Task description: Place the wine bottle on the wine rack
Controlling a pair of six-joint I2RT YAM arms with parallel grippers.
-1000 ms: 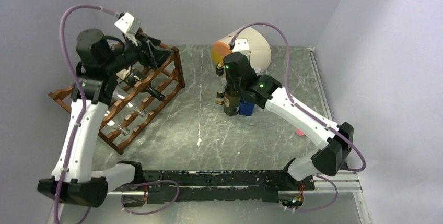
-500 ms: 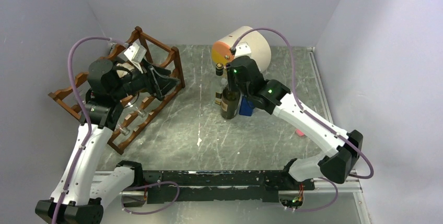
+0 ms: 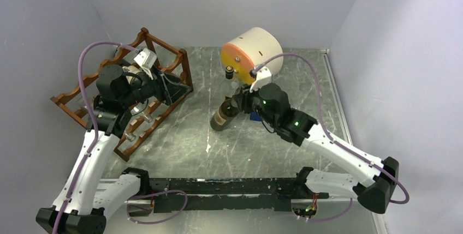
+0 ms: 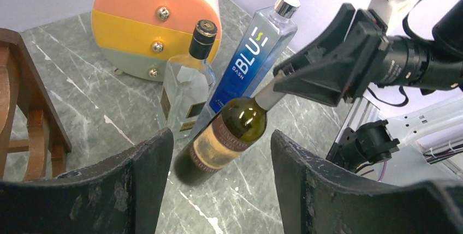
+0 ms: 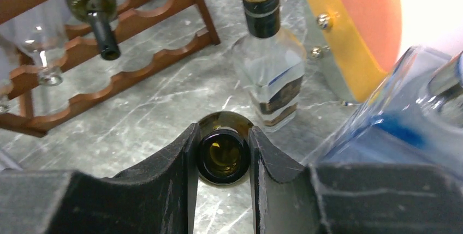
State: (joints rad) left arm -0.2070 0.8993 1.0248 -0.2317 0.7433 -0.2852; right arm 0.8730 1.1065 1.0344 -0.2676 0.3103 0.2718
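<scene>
The wine bottle [image 3: 223, 116] is dark green with a brown label. It hangs tilted, base toward the left, just above the table's middle. My right gripper [image 3: 241, 105] is shut on its neck; the right wrist view shows the open mouth [image 5: 224, 155] pinched between the fingers [image 5: 180, 157]. My left gripper [image 3: 177, 88] is open and empty, in front of the wine rack [image 3: 158, 46] and facing the bottle [image 4: 226, 138]. The reddish-brown rack stands at the back left. A dark bottle [image 5: 95, 10] lies in it.
A cream and orange drum [image 3: 254, 48] stands at the back. A clear flat bottle with a black cap [image 3: 230, 73] and a blue bottle [image 4: 251, 59] stand just behind the held bottle. Clear bottles [image 5: 38, 43] lie in the rack.
My right gripper has tipped the wine bottle from upright to slanted and carried it left and nearer. My left arm has dropped lower by the rack and turned toward the bottle.
</scene>
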